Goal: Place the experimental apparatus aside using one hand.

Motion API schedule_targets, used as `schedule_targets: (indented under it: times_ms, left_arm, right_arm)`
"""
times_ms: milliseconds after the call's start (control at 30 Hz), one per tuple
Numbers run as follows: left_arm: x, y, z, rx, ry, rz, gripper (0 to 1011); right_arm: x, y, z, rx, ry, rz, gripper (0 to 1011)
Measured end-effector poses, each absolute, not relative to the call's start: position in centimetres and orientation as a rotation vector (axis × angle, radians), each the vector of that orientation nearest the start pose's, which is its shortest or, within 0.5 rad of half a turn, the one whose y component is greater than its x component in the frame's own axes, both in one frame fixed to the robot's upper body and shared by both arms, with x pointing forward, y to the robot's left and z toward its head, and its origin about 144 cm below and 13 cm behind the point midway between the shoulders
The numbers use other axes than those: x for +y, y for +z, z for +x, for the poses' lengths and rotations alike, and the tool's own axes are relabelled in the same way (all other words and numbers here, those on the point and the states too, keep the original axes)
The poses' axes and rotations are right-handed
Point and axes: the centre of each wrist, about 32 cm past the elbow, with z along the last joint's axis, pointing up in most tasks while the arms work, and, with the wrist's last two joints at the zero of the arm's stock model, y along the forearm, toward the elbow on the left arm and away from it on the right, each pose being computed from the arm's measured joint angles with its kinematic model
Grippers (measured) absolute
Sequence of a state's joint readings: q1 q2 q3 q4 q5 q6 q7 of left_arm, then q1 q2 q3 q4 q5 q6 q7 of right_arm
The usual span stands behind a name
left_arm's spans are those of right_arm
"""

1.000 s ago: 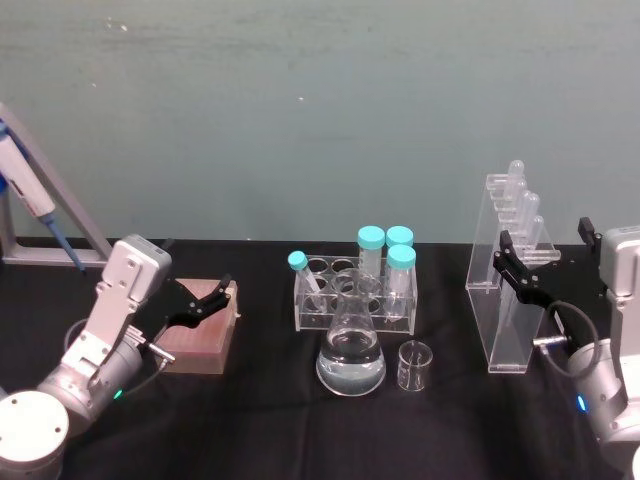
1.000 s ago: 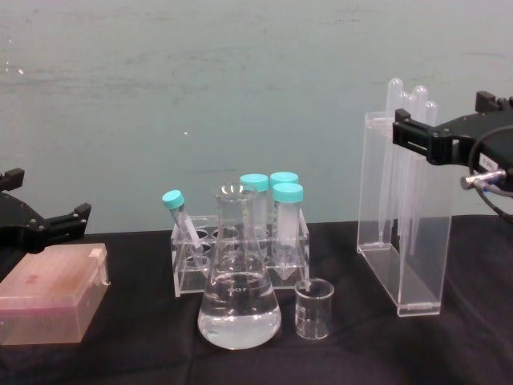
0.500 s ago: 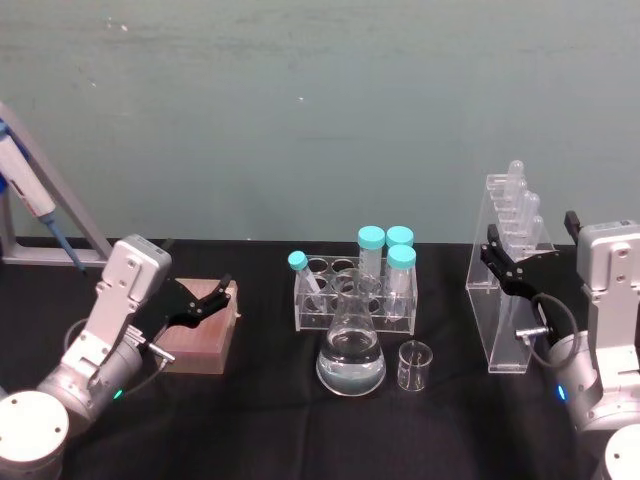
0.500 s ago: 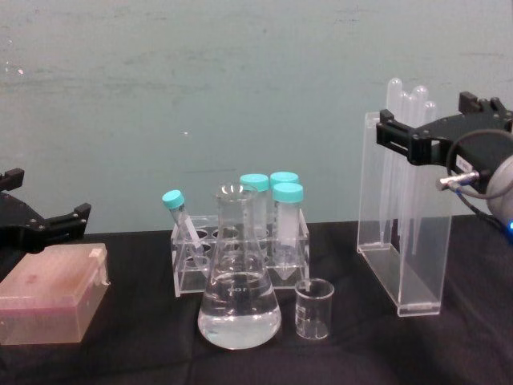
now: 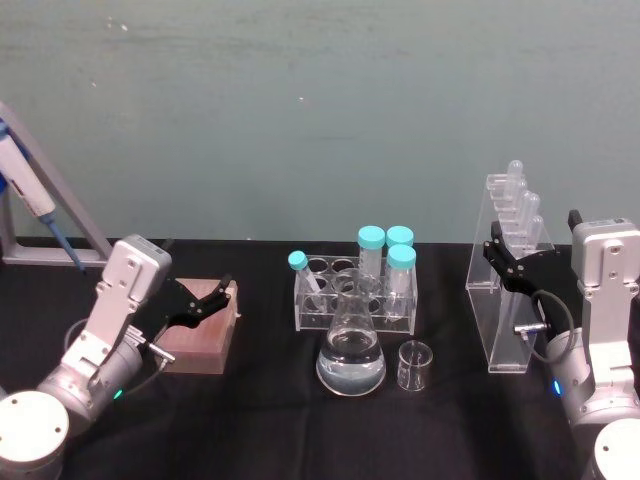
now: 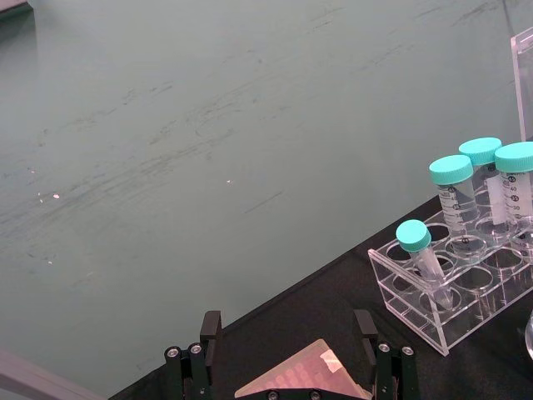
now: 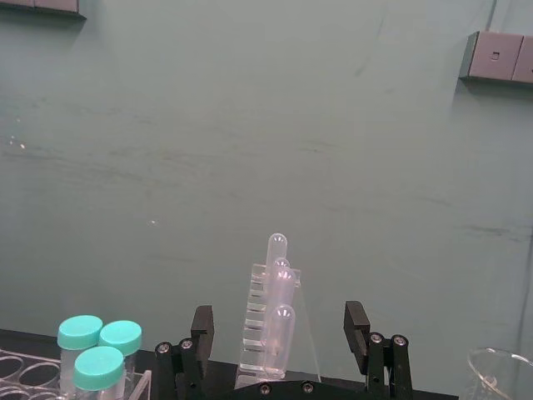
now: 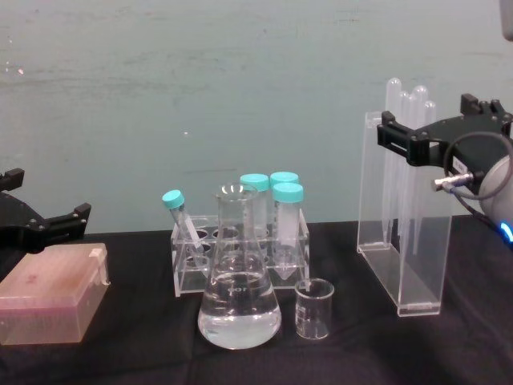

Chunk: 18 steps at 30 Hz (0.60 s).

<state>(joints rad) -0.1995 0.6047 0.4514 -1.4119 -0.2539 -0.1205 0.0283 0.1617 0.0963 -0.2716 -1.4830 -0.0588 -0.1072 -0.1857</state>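
The experimental apparatus stands on the black table. A conical flask (image 5: 351, 352) (image 8: 239, 309) with clear liquid is at the centre front, with a small beaker (image 5: 415, 365) (image 8: 312, 310) just to its right. The tall acrylic stand (image 5: 505, 300) (image 8: 398, 249) (image 7: 268, 333) with pipettes is at the right. My right gripper (image 5: 533, 236) (image 8: 429, 120) (image 7: 279, 327) is open at the height of the stand's top, which shows between its fingers a little ahead, untouched. Far to the left, my left gripper (image 5: 205, 300) (image 8: 56, 223) (image 6: 287, 329) hangs open over a pink box (image 5: 200, 335) (image 6: 301, 379).
A clear tube rack (image 5: 352, 297) (image 8: 240, 249) with teal-capped tubes stands right behind the flask. A blue pipette on a grey frame (image 5: 35, 205) stands at the far left. A teal wall closes off the back of the table.
My right arm has turned more upright and its gripper has shifted left toward the stand's top. The stand, flask, beaker and left arm have not moved.
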Motion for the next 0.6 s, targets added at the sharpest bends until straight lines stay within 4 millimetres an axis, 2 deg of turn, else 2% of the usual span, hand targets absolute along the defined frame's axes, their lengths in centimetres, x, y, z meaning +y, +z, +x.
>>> schedule_targets:
  times_ms: [600]
  left_arm:
    - [30.97, 113.98, 48.86, -0.285, 1.248, 0.305, 1000]
  right_arm:
    - [-17.35, 115.56, 50.45, -0.254, -1.482, -0.007, 1000]
